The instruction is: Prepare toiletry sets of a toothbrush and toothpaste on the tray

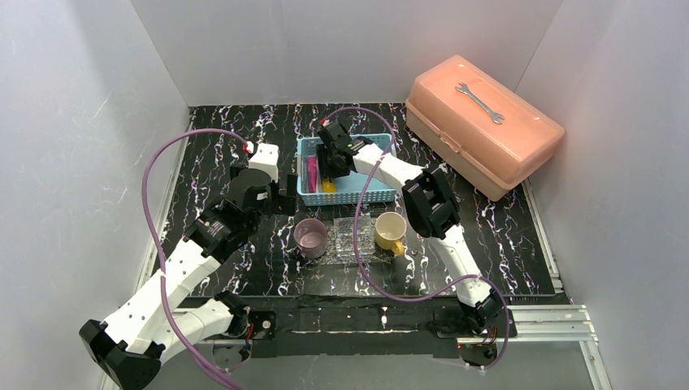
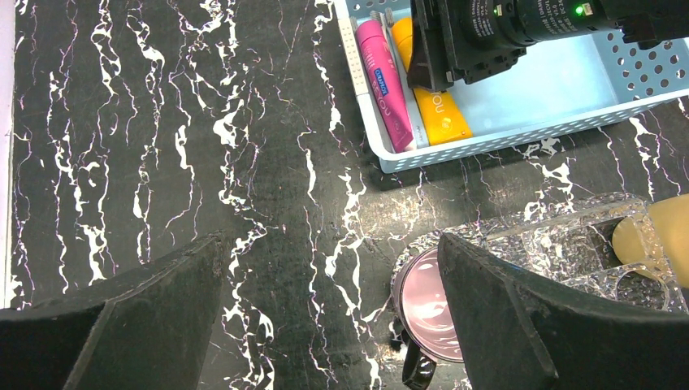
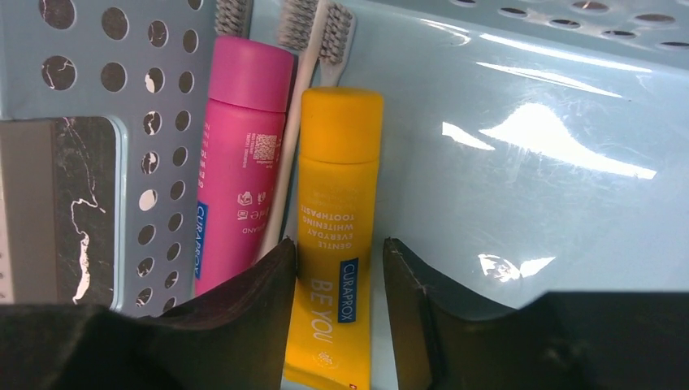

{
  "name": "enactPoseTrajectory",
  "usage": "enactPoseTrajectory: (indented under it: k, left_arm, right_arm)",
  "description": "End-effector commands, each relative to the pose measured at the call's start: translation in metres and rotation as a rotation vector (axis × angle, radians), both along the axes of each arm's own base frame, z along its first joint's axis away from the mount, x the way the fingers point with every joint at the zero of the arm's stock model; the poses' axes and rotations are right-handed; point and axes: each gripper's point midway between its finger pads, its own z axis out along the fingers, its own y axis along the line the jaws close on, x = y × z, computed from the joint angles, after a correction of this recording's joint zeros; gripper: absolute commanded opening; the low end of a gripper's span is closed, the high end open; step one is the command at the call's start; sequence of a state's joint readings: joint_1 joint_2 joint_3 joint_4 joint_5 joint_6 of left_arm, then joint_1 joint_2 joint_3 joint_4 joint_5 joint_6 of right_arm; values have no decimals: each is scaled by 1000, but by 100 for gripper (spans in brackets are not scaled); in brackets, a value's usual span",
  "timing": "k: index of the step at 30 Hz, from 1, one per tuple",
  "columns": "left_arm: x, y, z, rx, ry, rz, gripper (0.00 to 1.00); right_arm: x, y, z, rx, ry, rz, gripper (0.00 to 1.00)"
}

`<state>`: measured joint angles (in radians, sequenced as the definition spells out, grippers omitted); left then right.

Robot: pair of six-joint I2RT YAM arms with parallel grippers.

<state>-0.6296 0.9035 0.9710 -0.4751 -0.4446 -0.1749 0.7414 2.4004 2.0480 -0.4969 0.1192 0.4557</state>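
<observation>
Right wrist view: the yellow tube [image 3: 339, 187] is found lying in the blue basket [image 3: 528, 211], straight ahead between the fingers of the right gripper [image 3: 339, 244], its long axis pointed away from the palm, the jaws set narrowly either side, though actual clamping cannot be told.

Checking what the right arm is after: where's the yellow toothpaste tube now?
Right wrist view: the yellow tube lies flat in the blue basket, between the fingers of the right gripper, with the pink tube on its left.
</observation>
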Motion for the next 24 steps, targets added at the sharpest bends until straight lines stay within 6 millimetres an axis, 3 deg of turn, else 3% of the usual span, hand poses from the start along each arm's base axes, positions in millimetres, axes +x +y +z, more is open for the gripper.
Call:
enactPoseTrajectory:
  k: [1, 12, 24]
  left_arm:
    - [0, 4, 0, 10, -7, 14, 98]
    - [0, 5, 0, 15, -7, 18, 98]
    - [1, 5, 0, 13, -7, 20, 98]
  right_arm:
    - [5, 7, 3, 34, -13, 3, 49]
    - [8, 5, 22, 44, -49, -2, 16]
    - [18, -16, 107, 36, -280, 17, 14]
